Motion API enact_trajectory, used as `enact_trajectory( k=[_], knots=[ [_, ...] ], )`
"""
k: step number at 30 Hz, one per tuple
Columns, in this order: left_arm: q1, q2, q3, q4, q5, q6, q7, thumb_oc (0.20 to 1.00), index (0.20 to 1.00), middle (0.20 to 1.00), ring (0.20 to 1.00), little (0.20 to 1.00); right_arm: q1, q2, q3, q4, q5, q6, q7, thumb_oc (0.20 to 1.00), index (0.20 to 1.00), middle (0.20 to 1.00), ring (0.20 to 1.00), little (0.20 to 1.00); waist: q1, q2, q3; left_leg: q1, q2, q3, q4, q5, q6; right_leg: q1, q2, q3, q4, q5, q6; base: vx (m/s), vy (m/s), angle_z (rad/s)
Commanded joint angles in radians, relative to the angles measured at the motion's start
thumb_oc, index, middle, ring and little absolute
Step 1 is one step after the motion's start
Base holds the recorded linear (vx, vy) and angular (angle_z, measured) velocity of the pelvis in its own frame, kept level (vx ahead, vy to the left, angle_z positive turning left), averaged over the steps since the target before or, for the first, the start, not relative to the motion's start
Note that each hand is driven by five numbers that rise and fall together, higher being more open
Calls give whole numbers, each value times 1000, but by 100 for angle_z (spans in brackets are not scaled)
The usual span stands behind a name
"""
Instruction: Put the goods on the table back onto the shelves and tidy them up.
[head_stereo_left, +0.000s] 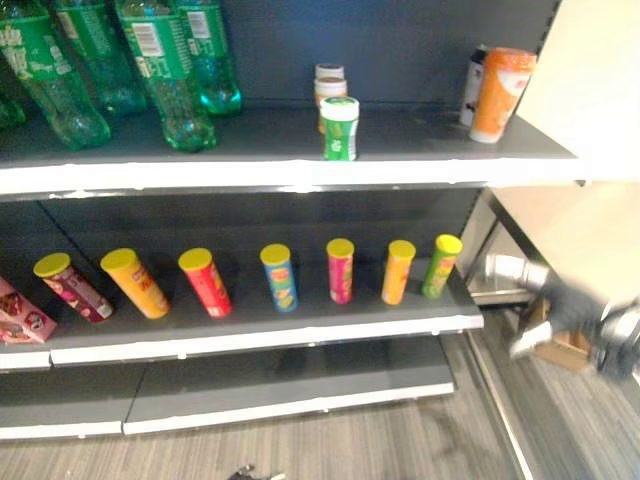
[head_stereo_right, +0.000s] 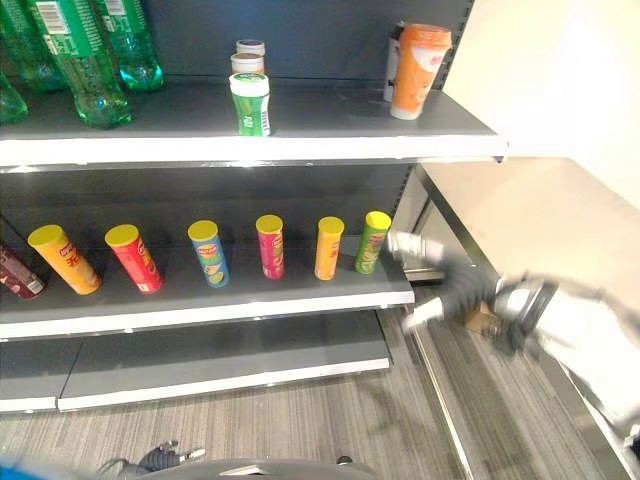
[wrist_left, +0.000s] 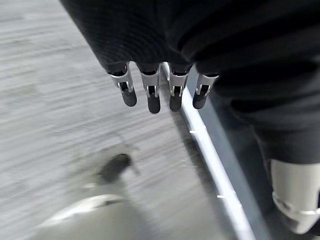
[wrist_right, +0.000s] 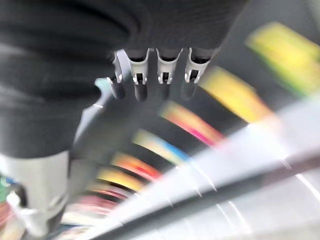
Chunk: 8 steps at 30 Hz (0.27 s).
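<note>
Already much seems shelved: seven yellow-lidded crisp tubes (head_stereo_left: 283, 277) stand spaced along the middle grey shelf (head_stereo_left: 260, 330), with green plastic bottles (head_stereo_left: 120, 60) at the upper left, a small green-capped jar (head_stereo_left: 339, 128) and an orange drink cup (head_stereo_left: 500, 95) on the top shelf (head_stereo_left: 280, 172). No bench with leftover goods shows, so what remains cannot be judged. The right robot hand (head_stereo_right: 455, 292), blurred at the lower right just past the shelf end, has its fingers (wrist_right: 142, 75) straight and apart, holding nothing. The left wrist view adds the left robot hand (wrist_left: 160, 90), likewise relaxed and empty, over grey floor (wrist_left: 50, 100).
</note>
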Motion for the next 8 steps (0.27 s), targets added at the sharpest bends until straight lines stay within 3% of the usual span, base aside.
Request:
enact_trajectory(
  k=[1,2,3,4,5,8],
  knots=[
    [-76,23,3,62,38,-15,-14,1000,1000,1000,1000,1000,-159,77,49,73,-196,12,-11,1000,1000,1000,1000,1000,14,-5,42,29,43,0,18,-59,-41,-12,-70,-57,66,-19,42,-20,9,-16],
    [-85,13,-12,64,29,-11,-13,1000,1000,1000,1000,1000,-187,267,97,352,-333,3,-130,1000,1000,1000,1000,1000,13,3,43,29,41,-3,17,-60,-36,-8,-72,-60,65,-20,40,-7,5,-17],
    [-85,13,-12,64,29,-11,-13,1000,1000,1000,1000,1000,-188,267,97,353,-333,2,-130,1000,1000,1000,1000,1000,13,3,43,28,41,-3,17,-59,-36,-9,-72,-60,65,-20,40,-6,12,-28],
    [-96,0,-26,71,8,-11,6,1000,1000,1000,1000,1000,-228,485,72,670,-435,1,-311,1000,1000,1000,1000,1000,10,12,44,30,37,-5,16,-60,-30,-6,-74,-57,63,-18,39,-3,7,-15],
    [-96,1,-26,71,8,-11,6,1000,1000,1000,1000,1000,-228,485,72,670,-435,1,-311,1000,1000,1000,1000,1000,10,12,44,29,37,-5,16,-60,-30,-7,-74,-57,63,-18,39,0,6,-16],
    [-94,1,-21,65,-30,-11,33,1000,1000,1000,1000,1000,-256,625,30,900,-546,23,-456,1000,1000,1000,1000,1000,10,20,42,35,30,-11,14,-65,-22,-2,-74,-56,61,-18,37,5,2,-4]
  ],
)
